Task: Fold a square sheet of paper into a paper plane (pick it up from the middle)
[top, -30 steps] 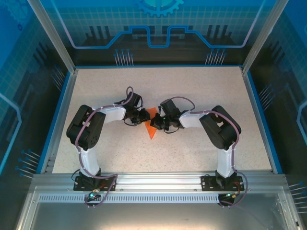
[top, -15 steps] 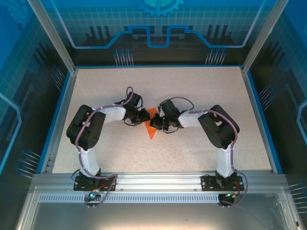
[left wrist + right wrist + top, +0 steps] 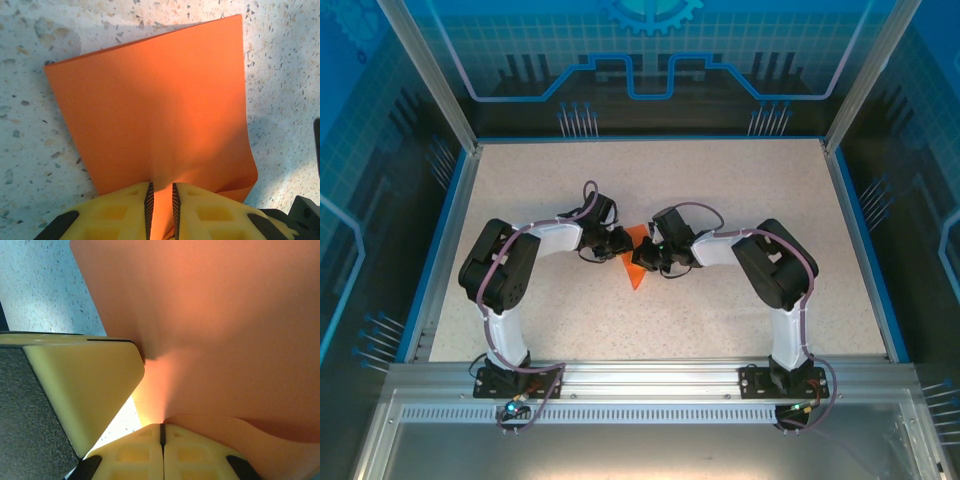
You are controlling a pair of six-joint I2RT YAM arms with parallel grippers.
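1. Orange paper [image 3: 636, 272] sits mid-table [image 3: 720, 200], between the two wrists. It's partly folded, w/ pointed tip aimed at the arm bases.
2. Left gripper [image 3: 160, 192]: pads part open over the paper's near edge, thin orange strip visible betw them. Flat panel spreads ahead over the tabletop, and one corner curls by the pads.
3. Right gripper [image 3: 161, 432]: pads pressed together and the paper runs into the seam, so it reads as pinched on the same sheet. Paper bulges above it.
4. Top view: both grippers just beside each other at the paper's middle.
5. Step in hand, prob: setting a crease w/ both grippers.
6. To do it well: hold one grip as anchor and move the other slowly along the fold line. Keep the sheet taut, no twist. Thin paper tears or skews easily, and the grips are close enough to risk finger clash.
7. Surface: flat, light speckled top, looks matte. A sheet dropped flat there would be hard to re-pinch, so don't release both.
8. Room: blue rim [image 3: 451, 245], alu rail [image 3: 650, 375] at the near edge, translucent blue panels [image 3: 650, 60] w/ printed graphics around.
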